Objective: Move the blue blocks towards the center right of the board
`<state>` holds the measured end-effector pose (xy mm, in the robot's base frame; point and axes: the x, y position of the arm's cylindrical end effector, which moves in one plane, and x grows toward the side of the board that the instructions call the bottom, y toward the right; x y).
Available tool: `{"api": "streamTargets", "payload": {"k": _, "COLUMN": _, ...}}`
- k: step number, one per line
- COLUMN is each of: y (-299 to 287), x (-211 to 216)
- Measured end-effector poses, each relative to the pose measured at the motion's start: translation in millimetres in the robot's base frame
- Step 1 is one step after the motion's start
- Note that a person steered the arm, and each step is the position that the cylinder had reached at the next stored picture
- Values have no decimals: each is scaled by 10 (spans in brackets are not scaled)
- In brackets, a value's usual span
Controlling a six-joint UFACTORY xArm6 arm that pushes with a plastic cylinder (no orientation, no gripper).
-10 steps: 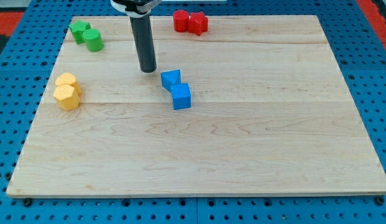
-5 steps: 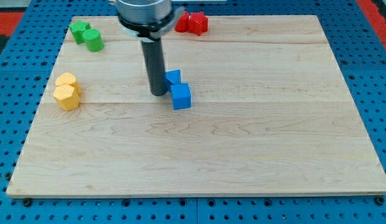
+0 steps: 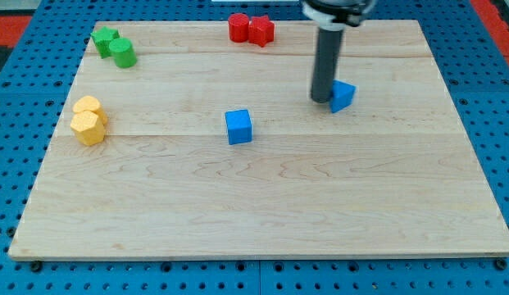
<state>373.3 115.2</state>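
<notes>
My tip point(image 3: 321, 100) rests on the board right of centre, touching the left side of a blue block point(image 3: 343, 95) whose shape is partly hidden by the rod. A second blue block, a cube point(image 3: 238, 127), sits alone near the board's centre, well to the left of the tip and a little below it. The rod rises from the tip to the view's top edge.
Two red blocks point(image 3: 251, 29) sit together at the top centre. Two green blocks point(image 3: 114, 46) are at the top left. Two yellow blocks, a hexagon and a heart, are at the left edge. The wooden board point(image 3: 262, 205) lies on a blue pegboard.
My tip swept from left of the blue pair to the right, pushing one blue block away to the right and slightly up. The blue cube stayed in place.
</notes>
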Motion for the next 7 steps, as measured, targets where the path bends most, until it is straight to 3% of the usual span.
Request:
{"api": "streamTargets", "payload": {"k": 1, "y": -260, "x": 96}}
{"api": "streamTargets", "payload": {"k": 3, "y": -1897, "x": 3}}
{"api": "streamTargets", "payload": {"k": 4, "y": -2342, "x": 628}}
{"api": "streamTargets", "payload": {"k": 5, "y": -1798, "x": 877}}
{"api": "streamTargets", "payload": {"k": 6, "y": -1178, "x": 559}}
{"api": "streamTargets", "payload": {"k": 7, "y": -964, "x": 425}}
